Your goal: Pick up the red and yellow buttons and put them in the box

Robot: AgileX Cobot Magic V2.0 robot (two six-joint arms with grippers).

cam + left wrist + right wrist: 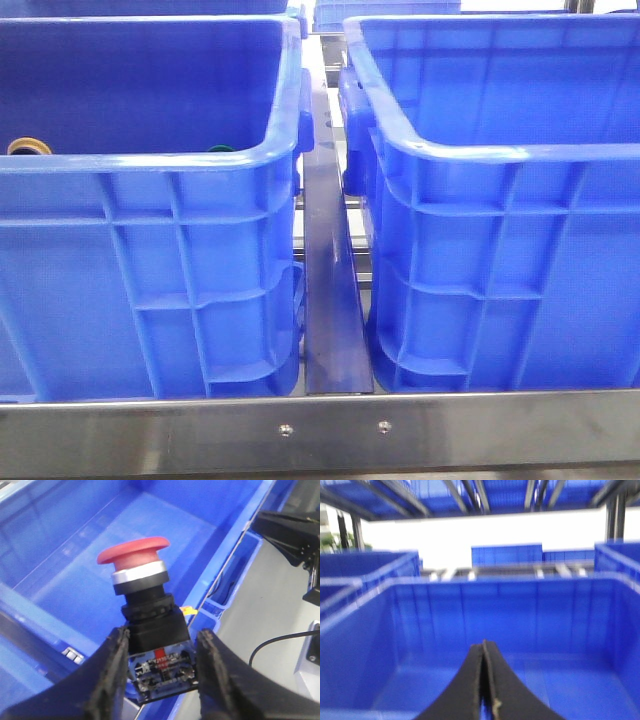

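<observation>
Left wrist view: the red button (133, 552), on its black switch body, is clamped by the left gripper (161, 667) above a blue crate (65, 555). The right gripper (483, 680) is pressed closed, empty, over another crate (560, 615). A steel rail (330, 430) is seen in front.

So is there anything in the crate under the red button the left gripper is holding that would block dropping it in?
Nothing visible does. The left gripper holds the red button over bare blue crate floor.

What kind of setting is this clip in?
Probably a factory or warehouse sorting station: big blue crates on a metal rack, more crates stacked behind, and an industrial red push-button.
</observation>
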